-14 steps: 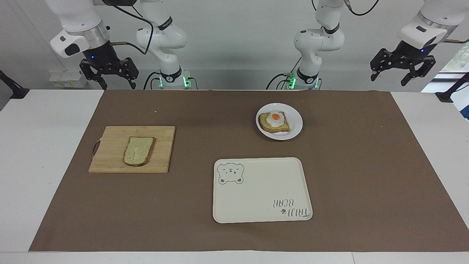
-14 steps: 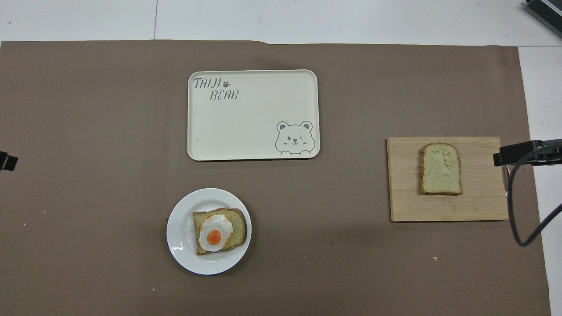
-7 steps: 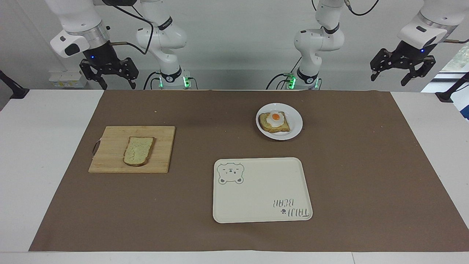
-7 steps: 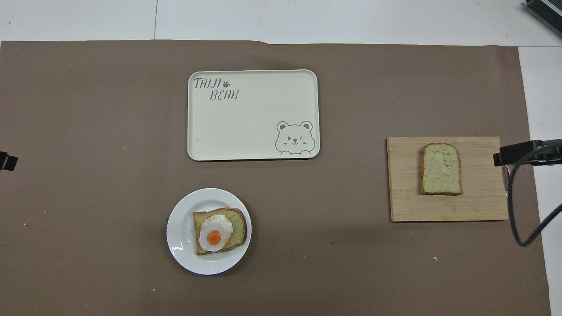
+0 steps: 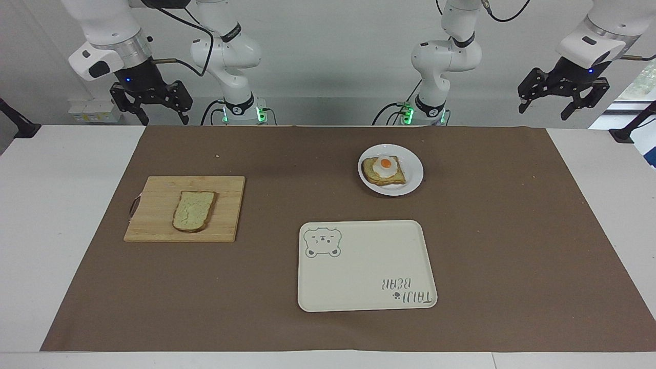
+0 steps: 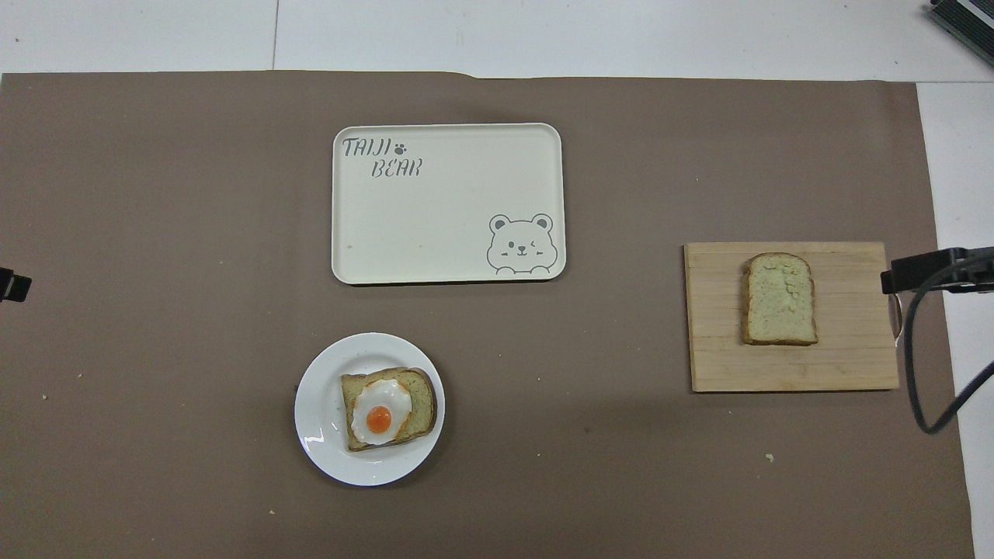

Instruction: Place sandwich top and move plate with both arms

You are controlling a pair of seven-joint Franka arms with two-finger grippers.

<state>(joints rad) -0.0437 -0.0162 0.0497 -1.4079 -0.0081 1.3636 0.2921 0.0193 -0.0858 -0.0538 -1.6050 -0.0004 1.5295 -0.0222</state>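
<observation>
Barely anything has shifted; only the right hand (image 5: 152, 106), upper left of the facing view, edges sideways, open and empty like the waiting left hand (image 5: 564, 97). Nothing started: sandwich top (image 5: 193, 210) lies on the cutting board (image 5: 154, 225), plate (image 5: 410, 179) upper centre. Next, I reckon: a descent onto that slice.

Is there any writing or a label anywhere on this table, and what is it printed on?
"TAIJI BEAR", with a paw print after the first word: on the cream tray, in the corner away from its bear drawing.
Round marks on the arm bases: too small to read.
The plate, sandwich top and cutting board carry no text.
</observation>
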